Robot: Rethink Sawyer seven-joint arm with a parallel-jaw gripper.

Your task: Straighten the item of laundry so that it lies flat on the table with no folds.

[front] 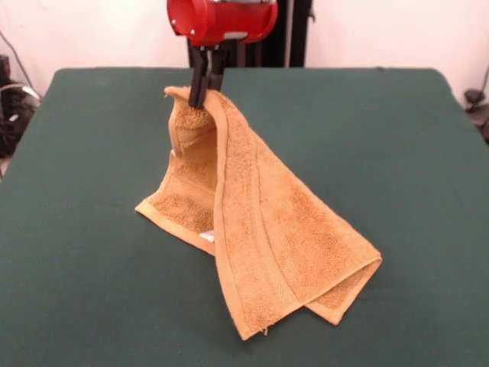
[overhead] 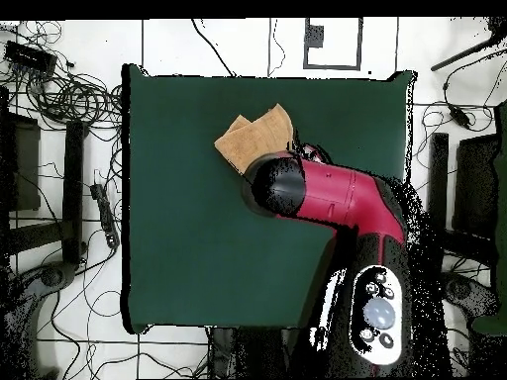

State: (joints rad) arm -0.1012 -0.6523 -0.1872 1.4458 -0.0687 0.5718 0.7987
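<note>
Claw (front: 205,98) of mine pinches one corner of the towel (front: 260,229), lifted above the green surface (front: 92,229). Left, a folded flap rests down; right, the doubled lower end trails near me. I'd drag far and low so the folds pull out.

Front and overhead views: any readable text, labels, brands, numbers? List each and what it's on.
None can be read.
Small white label at the lower edge of the orange-tan terry towel: any print is too small to read.
Round button panel on the red and black arm: markings too blurred to read.
Plain dark green cloth table: no text.
Gripper, shut on the towel's raised corner: no marking visible.
</note>
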